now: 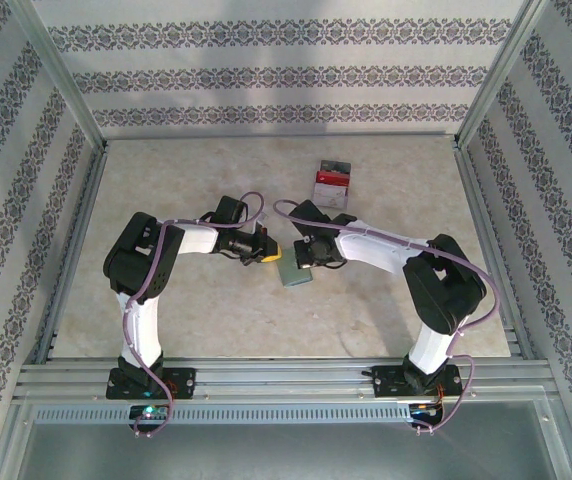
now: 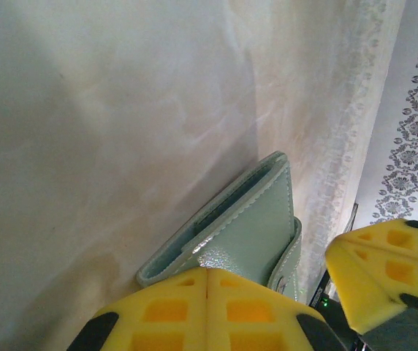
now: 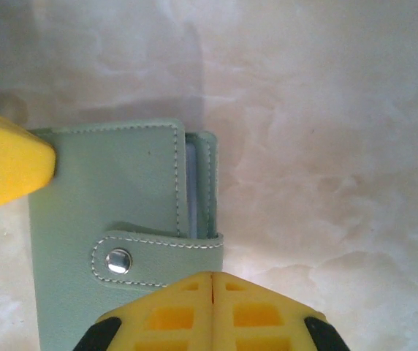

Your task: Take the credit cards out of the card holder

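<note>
Progress looks close to nil: no credit card lies out on the desk (image 1: 216,320), so opening the holder and drawing the cards all remains. From the left, the left claw (image 2: 207,273) has its yellow pads pressed flat together with nothing visible between them, its tip resting against a corner of the card holder (image 1: 294,273). The holder lies near the middle of the desk, folded shut, its strap (image 3: 158,245) fastened by the snap (image 3: 118,260). The right claw (image 3: 213,276) is likewise closed, pad to pad, right at the strap's end; whether it pinches the leather is hard to tell. Farther back and to the right sits a box, red and grey. The count is one holder, two claws and one box; the cards inside cannot be counted.
</note>
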You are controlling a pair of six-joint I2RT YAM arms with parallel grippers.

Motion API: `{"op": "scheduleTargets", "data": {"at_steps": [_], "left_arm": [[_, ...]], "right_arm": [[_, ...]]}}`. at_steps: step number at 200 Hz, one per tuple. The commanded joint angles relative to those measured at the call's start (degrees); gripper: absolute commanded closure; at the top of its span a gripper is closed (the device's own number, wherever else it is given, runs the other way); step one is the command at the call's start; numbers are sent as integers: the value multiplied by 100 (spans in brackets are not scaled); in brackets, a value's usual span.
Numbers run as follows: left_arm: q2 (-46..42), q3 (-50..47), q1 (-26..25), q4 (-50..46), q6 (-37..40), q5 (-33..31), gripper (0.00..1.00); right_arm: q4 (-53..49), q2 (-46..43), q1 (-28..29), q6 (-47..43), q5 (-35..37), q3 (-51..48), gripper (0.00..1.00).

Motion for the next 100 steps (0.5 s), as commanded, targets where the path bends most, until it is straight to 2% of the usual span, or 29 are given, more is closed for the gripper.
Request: {"op": "scheduleTargets", "data": {"at_steps": [1, 12, 25, 100], "left_arm": [[220, -16, -24, -492, 138, -369, 100], [214, -6, -37, -478, 132, -345, 100], [207, -2, -38, -462, 130, -322, 100], [224, -2, -38, -433, 137, -297, 100]], "right_arm": [[268, -165, 65, -106, -383, -80, 78], [245, -109, 149, -184, -346, 25, 70], [163, -5, 253, -263, -271, 157, 66], [-194, 524, 525, -335, 262, 556, 64]]}}
